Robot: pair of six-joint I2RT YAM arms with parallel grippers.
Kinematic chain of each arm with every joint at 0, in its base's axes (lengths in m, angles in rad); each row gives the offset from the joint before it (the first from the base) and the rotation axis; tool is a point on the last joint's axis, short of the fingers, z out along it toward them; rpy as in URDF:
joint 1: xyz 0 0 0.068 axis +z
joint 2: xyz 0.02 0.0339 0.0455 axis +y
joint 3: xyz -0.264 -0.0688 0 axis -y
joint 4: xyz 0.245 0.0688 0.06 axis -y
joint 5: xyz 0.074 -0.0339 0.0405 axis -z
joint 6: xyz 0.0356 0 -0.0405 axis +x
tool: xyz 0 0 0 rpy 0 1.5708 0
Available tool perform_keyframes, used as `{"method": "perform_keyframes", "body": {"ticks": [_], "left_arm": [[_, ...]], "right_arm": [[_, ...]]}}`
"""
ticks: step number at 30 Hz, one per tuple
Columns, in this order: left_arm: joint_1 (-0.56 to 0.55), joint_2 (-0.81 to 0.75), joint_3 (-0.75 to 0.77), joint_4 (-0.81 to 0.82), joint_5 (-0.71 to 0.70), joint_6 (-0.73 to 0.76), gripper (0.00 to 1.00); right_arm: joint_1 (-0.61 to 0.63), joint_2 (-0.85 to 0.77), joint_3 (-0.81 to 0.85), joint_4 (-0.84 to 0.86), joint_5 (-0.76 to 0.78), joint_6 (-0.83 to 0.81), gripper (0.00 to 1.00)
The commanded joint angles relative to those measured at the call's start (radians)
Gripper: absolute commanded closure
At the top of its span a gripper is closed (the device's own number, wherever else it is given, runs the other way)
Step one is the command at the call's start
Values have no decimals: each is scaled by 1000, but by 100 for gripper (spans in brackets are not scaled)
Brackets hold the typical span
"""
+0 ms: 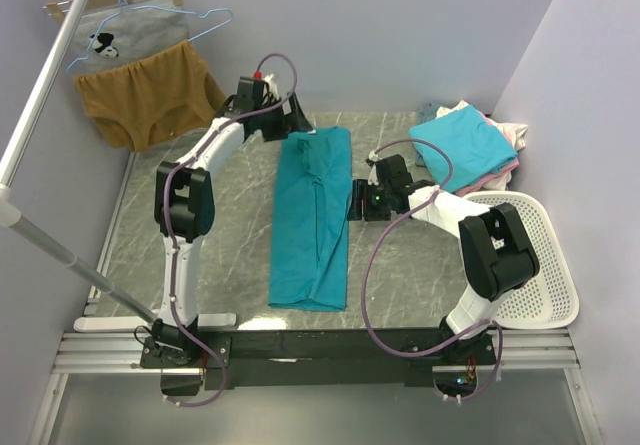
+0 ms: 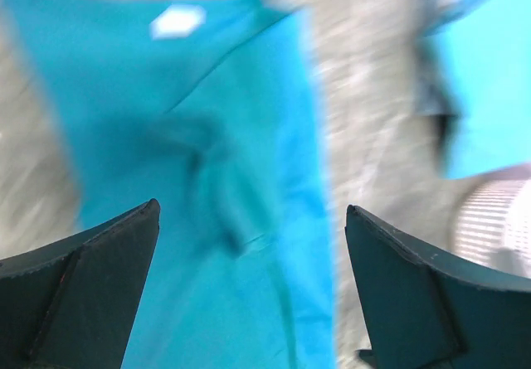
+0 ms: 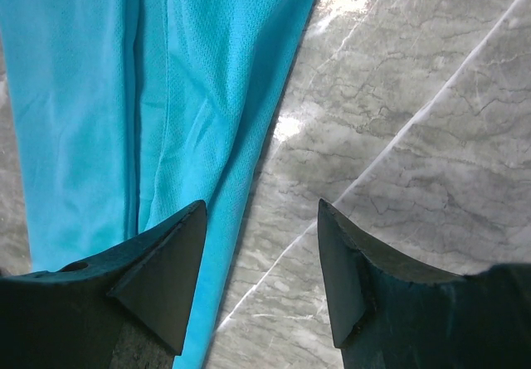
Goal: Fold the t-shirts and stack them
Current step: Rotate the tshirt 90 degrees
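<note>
A teal t-shirt [image 1: 312,220] lies on the table folded into a long narrow strip, collar end at the back. It fills the blurred left wrist view [image 2: 191,178] and the left of the right wrist view [image 3: 124,95]. My left gripper [image 1: 298,117] is open and empty over the strip's far end. My right gripper [image 1: 356,203] is open and empty beside the strip's right edge, above bare table. A lighter turquoise t-shirt [image 1: 462,145] tops a pile with pink [image 1: 500,177] and white [image 1: 510,131] t-shirts at the back right.
A white slatted basket [image 1: 540,265] stands at the right. A mustard-brown garment [image 1: 150,95] and a grey printed garment [image 1: 125,35] hang on hangers at the back left. A metal pole [image 1: 40,105] slants along the left. The table [image 1: 230,245] is grey marble.
</note>
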Motion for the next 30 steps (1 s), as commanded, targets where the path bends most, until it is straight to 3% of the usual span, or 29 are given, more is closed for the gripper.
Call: {"method": "perform_keyframes", "body": {"ticks": [1, 5, 10, 14, 21, 30], "left_arm": [[-29, 65, 93, 120, 193, -56, 1], [-49, 114, 73, 306, 298, -157, 1], [-101, 231, 204, 292, 286, -162, 0], [-127, 245, 218, 243, 223, -128, 1], [-132, 98, 35, 130, 21, -30, 1], [-130, 25, -57, 10, -196, 10, 0]], "right_arm": [[-7, -41, -1, 24, -8, -3, 37], [-8, -27, -7, 33, -14, -2, 37], [-7, -21, -18, 40, -12, 3, 37], [-7, -21, -19, 36, -11, 4, 37], [-5, -18, -20, 39, -20, 6, 37], [-5, -15, -29, 43, -42, 12, 37]]}}
